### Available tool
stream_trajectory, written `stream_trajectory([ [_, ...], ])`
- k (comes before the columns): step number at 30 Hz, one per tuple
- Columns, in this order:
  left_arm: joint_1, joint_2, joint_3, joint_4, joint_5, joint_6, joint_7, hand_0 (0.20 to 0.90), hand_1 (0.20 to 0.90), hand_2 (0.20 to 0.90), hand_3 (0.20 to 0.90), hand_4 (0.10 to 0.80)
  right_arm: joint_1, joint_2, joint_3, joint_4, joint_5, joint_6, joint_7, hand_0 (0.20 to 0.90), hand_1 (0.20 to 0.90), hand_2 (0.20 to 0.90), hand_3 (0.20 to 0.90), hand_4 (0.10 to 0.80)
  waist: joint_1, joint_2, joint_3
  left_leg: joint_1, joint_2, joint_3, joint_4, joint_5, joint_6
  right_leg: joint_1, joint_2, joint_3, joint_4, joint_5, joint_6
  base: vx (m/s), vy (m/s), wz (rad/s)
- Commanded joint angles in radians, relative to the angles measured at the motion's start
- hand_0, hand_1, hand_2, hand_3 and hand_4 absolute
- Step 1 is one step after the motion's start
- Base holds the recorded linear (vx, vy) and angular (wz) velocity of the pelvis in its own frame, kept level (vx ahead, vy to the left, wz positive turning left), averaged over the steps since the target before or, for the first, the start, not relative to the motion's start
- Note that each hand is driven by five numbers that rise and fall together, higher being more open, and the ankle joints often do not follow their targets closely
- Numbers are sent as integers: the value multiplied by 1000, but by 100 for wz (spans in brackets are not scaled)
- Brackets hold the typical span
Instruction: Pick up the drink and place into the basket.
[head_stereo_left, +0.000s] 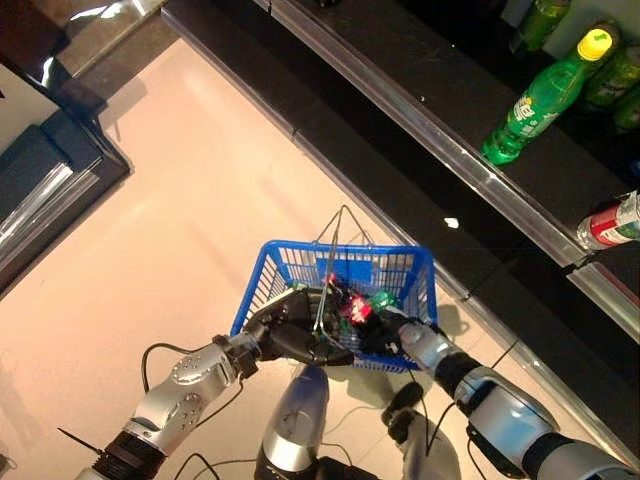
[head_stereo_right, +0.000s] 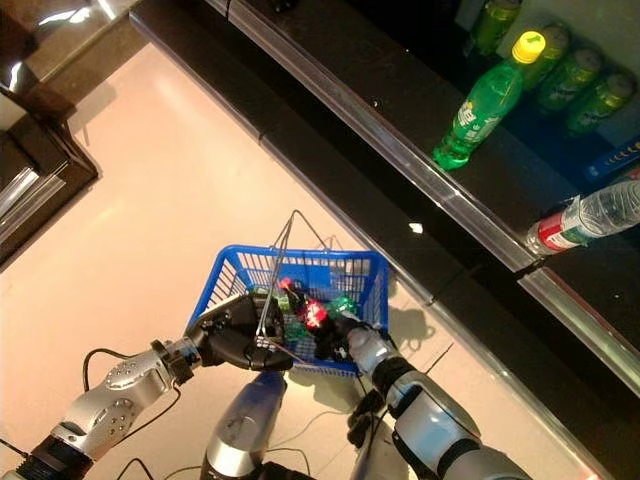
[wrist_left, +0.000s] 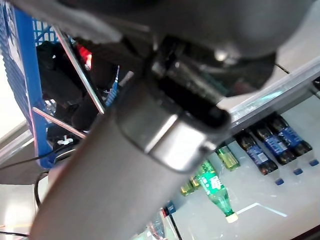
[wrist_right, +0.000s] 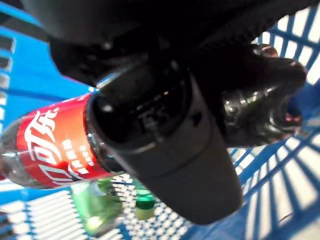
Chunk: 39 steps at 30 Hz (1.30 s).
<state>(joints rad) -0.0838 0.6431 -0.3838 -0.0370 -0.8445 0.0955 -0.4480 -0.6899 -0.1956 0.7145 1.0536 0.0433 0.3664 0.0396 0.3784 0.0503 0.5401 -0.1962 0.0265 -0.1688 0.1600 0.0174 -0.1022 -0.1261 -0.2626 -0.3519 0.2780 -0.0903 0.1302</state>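
A blue wire basket hangs in front of me over the pale floor. My left hand is shut on its metal handle at the near rim. My right hand reaches into the basket from the right, with its thumb and fingers curled round a dark cola bottle with a red label. That bottle is low inside the basket, tilted on its side. A green bottle lies on the basket's bottom beneath it.
A dark shelf with a metal front rail runs along the right. On it stand a green bottle with a yellow cap and a clear bottle with a red label. A dark cabinet stands at the left.
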Motion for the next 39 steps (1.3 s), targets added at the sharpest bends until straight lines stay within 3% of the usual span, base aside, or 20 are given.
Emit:
stream_trajectory([
  [1, -125, -137, 100, -485, -205, -193, -152, 300, 300, 300, 200, 100, 13, 42, 86, 49, -143, 18, 41, 300, 300, 300, 200, 100, -7, -9, -47, -76, -1, 47, 74, 5, 34, 8, -7, 7, -36, 78, -35, -13, -4, 4],
  [2, -125, -141, 100, -487, -203, -190, -152, 300, 300, 300, 200, 100, 11, 40, 88, 55, -163, 24, 44, 300, 300, 300, 200, 100, -7, -9, -47, -75, -1, 47, 72, 6, 34, 9, -7, 6, -38, 79, -34, -12, -6, 4],
  [3, -124, -143, 100, -491, -200, -187, -149, 300, 300, 300, 200, 100, 9, 38, 89, 59, -182, 33, 52, 474, 474, 474, 403, 303, -6, -9, -47, -75, 0, 47, 70, 7, 34, 9, -7, 6, -39, 80, -34, 0, 0, 0],
  [4, -122, -144, 97, -497, -198, -185, -145, 300, 300, 300, 200, 100, 8, 35, 94, 62, -206, 36, 52, 540, 540, 540, 480, 380, -5, -9, -46, -73, 1, 47, 67, 8, 35, 9, -7, 4, -40, 81, -34, 0, 0, 0],
  [6, -116, -145, 95, -505, -197, -180, -141, 300, 300, 300, 200, 100, 9, 34, 95, 67, -187, 43, 25, 900, 900, 900, 900, 800, -4, -9, -48, -69, 2, 46, 60, 11, 35, 11, -5, 3, -44, 83, -33, 0, 0, 0],
  [12, -118, -151, 90, -502, -189, -170, -126, 300, 300, 300, 200, 100, 11, 39, 56, 85, -102, 16, -22, 900, 900, 900, 900, 800, -6, -7, -50, -61, 3, 47, 52, 14, 36, 15, -4, 3, -47, 86, -31, 0, 0, 0],
  [20, -104, -134, 109, -466, -187, -162, -91, 300, 300, 300, 200, 100, 29, -21, 19, -25, 21, -82, -97, 900, 900, 900, 900, 800, -22, -25, -57, -38, 14, 57, 37, 14, 32, 34, 2, 6, -61, 91, -26, 0, 0, 0],
  [28, -17, -112, 166, -355, -133, -227, -110, 300, 300, 300, 200, 100, 178, -220, -50, -621, 70, -63, -206, 900, 900, 900, 900, 800, -86, -75, -68, -9, 44, 81, 17, 17, 28, 50, 23, 25, -84, 94, -24, 6, -19, -4],
  [33, 34, -119, 197, -289, -93, -255, -73, 300, 300, 300, 200, 100, 292, -335, -167, -911, 115, -160, -196, 900, 900, 900, 900, 800, -132, -97, -87, 16, 62, 99, 5, 14, 30, 63, 38, 44, -96, 91, -21, 28, -15, -9],
  [39, 104, -128, 231, -211, -71, -281, -22, 300, 300, 300, 200, 100, 423, -403, -297, -1153, 166, -248, -133, 900, 900, 900, 900, 800, -172, -109, -118, 44, 76, 122, 0, 8, 32, 76, 45, 68, -103, 90, -14, 42, -3, -12],
])
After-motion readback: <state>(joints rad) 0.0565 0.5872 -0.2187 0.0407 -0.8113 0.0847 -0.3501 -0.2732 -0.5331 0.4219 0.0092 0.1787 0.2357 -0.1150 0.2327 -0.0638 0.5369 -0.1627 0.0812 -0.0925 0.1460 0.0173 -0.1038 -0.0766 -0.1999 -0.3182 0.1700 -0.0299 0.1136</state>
